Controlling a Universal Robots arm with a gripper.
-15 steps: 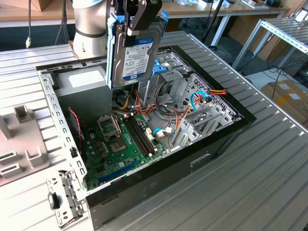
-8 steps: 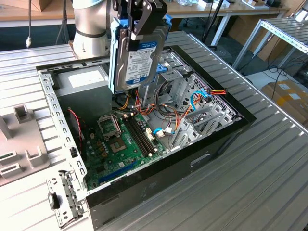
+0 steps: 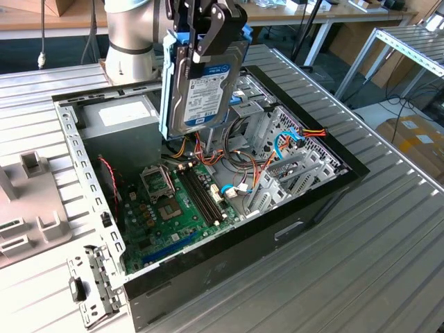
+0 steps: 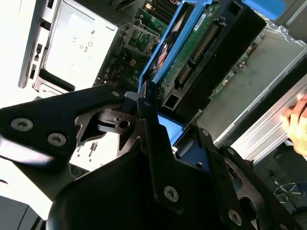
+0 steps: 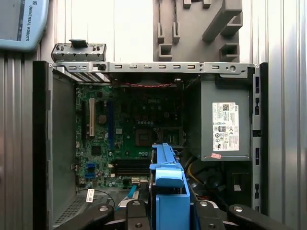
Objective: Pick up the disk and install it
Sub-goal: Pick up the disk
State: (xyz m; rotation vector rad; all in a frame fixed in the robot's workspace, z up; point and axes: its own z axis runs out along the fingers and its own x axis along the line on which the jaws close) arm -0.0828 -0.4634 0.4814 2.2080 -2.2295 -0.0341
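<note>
A white label with a blue band and black barcodes is borne by the flat rectangular silver-metal disk (image 3: 205, 90). The flat green motherboard (image 3: 163, 215) is dotted with black chips, and the ribbed metal bench (image 3: 374, 263) is coloured grey.

The flat silver-metal disk (image 3: 205, 90) hangs upright in the gripper (image 3: 211, 38) above the open black computer case (image 3: 298, 208) on the ribbed metal tabletop (image 3: 374, 277); the grey power-supply box (image 3: 125, 118) sits inside it.

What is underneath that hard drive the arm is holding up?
The open computer case: green circuit board, coloured wires, a grey metal bay. The hard drive hides the spot directly behind it.
</note>
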